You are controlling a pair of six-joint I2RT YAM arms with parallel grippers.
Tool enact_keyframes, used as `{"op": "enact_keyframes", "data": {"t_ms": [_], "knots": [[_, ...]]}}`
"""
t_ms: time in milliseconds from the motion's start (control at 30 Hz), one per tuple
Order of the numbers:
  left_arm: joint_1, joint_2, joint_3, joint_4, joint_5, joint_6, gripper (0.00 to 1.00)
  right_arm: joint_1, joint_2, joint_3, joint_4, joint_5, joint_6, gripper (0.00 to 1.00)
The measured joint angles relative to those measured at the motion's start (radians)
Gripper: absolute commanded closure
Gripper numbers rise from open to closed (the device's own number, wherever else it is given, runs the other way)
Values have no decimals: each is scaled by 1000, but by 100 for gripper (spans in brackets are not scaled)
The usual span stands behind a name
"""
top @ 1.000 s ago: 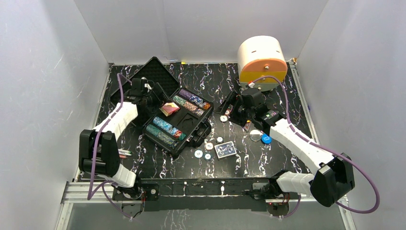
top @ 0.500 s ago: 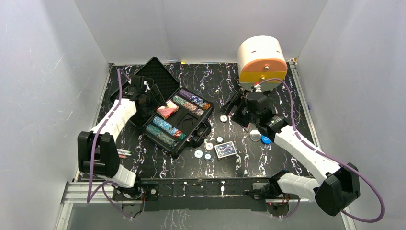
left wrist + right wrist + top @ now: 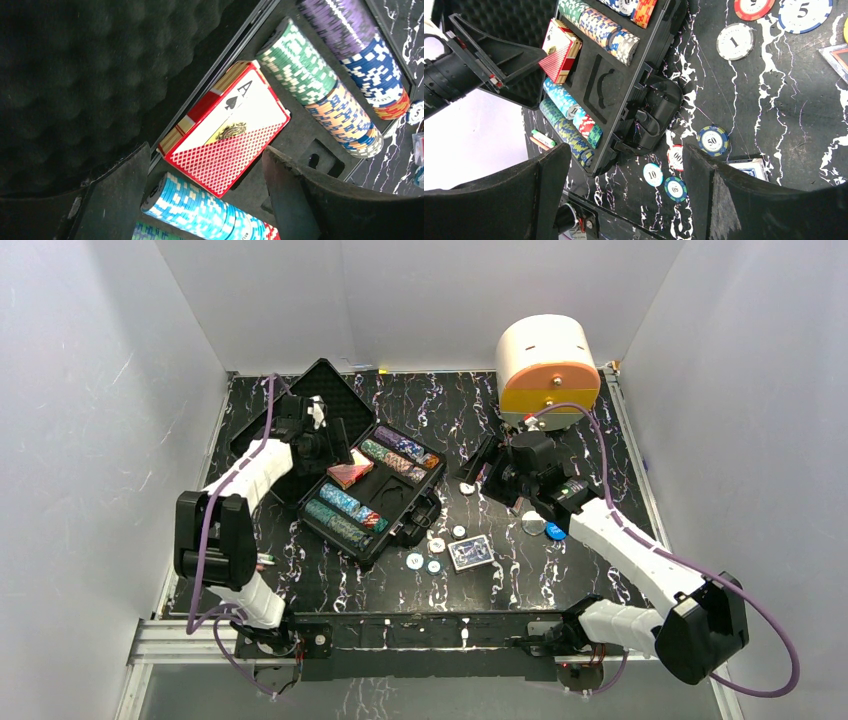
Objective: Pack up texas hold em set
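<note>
Nearest to the arm bases, a blue deck [image 3: 471, 551] is lying flat on the worktop [image 3: 530, 585], and several small discs [image 3: 415, 561] are lying scattered just beside it, on its left. Two pens [image 3: 262, 560] are lying at the left edge. Behind the discs the black case [image 3: 396, 500] is standing open with its lid leaning back, and rows of chips [image 3: 345, 510] are filling its near and far channels. A red deck [image 3: 225, 130] is resting slanted in the middle of the case, one end raised at the hinge side. The left hand [image 3: 205, 150] is hovering over this deck, wide open and holding nothing. The right hand [image 3: 627, 146] is hanging above the worktop right of the case, also wide open and empty. Farthest back, a white-and-orange box [image 3: 548, 365] is standing.
</note>
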Motion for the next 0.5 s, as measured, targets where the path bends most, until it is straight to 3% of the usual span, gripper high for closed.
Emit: {"op": "enact_keyframes", "data": {"t_ms": [133,300,500], "knots": [[0,5,28,19,19,64,23,0,9,0,0,-4,-4,11],[0,29,51,53,77,115,41,0,11,0,-1,-5,-8,11],[0,69,48,53,119,153,47,0,11,0,0,-5,-7,11]]}}
